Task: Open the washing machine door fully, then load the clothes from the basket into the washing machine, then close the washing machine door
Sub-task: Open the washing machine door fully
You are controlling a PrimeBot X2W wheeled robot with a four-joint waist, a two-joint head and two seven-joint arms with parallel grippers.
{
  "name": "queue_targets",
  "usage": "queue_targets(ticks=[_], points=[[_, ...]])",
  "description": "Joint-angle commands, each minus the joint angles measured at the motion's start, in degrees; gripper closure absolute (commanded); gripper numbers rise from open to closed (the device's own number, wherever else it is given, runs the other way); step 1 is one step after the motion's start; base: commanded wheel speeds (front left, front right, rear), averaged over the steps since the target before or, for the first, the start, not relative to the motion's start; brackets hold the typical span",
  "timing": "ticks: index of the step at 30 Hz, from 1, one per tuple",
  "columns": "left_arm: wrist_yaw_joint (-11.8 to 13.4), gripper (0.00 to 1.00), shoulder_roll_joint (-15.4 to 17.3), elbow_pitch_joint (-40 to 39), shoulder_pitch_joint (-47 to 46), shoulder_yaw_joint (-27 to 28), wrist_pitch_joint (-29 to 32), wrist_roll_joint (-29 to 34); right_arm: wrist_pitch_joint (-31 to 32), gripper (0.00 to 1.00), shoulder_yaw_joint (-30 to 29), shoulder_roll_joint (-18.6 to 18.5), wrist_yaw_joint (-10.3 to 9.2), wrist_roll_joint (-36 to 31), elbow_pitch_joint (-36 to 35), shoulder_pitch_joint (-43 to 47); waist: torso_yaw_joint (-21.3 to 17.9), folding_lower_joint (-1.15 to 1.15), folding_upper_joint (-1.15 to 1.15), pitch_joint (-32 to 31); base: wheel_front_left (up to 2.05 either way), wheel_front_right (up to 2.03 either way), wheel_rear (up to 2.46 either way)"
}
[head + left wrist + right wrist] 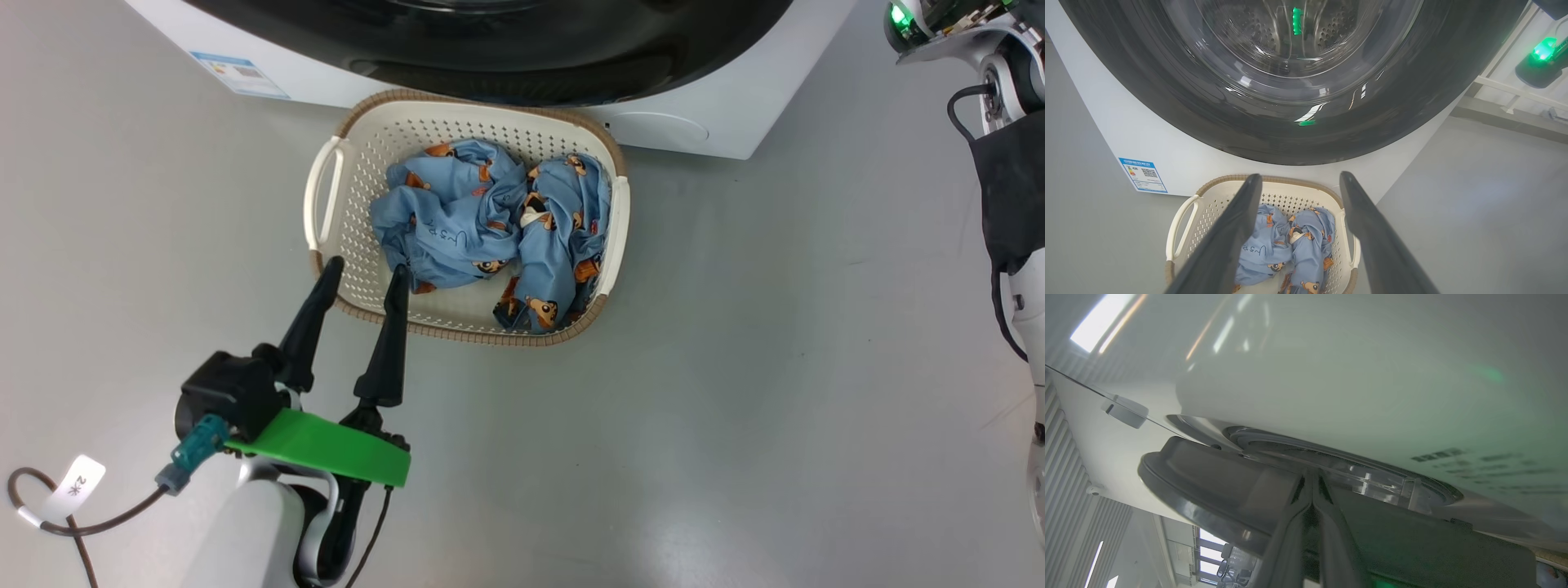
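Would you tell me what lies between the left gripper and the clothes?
Only bare perforated wall of the basket, as the head view shows.

My head camera looks down on the basket (pixel 359 204). Left wrist camera shares it, facing the washing machine door (pixel 1208 106). Right wrist camera is close against it.
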Motion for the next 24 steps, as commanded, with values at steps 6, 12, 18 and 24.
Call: queue_targets(ticks=[6,12,18,24], points=[[-0.09,0.00,1.04,-1.09,-0.51,1.52,-0.36,-0.29,0.76,1.00,1.00,1.57,0.09,-1.37,-2.05,0.12,0.33,0.00,0.00,-0.70,0.00,0.00,0.00],[-0.09,0.00,1.02,-0.62,0.33,1.31,-0.36,0.07,1.21,1.00,1.68,1.53,0.09,-1.69,-3.15,3.09,0.34,0.00,0.00,-2.65,0.00,0.00,0.00],[-0.09,0.00,1.21,-0.68,1.15,1.16,-0.36,0.14,0.08,1.00,1.98,1.40,0.09,-2.52,-3.02,4.58,0.23,0.00,0.00,-3.45,0.00,0.00,0.00],[-0.09,0.00,1.15,-1.01,0.82,0.79,-0.36,-0.12,-0.22,1.00,1.98,1.42,0.09,-2.48,-2.92,4.17,0.88,0.00,0.00,-2.87,0.00,0.00,0.00]])
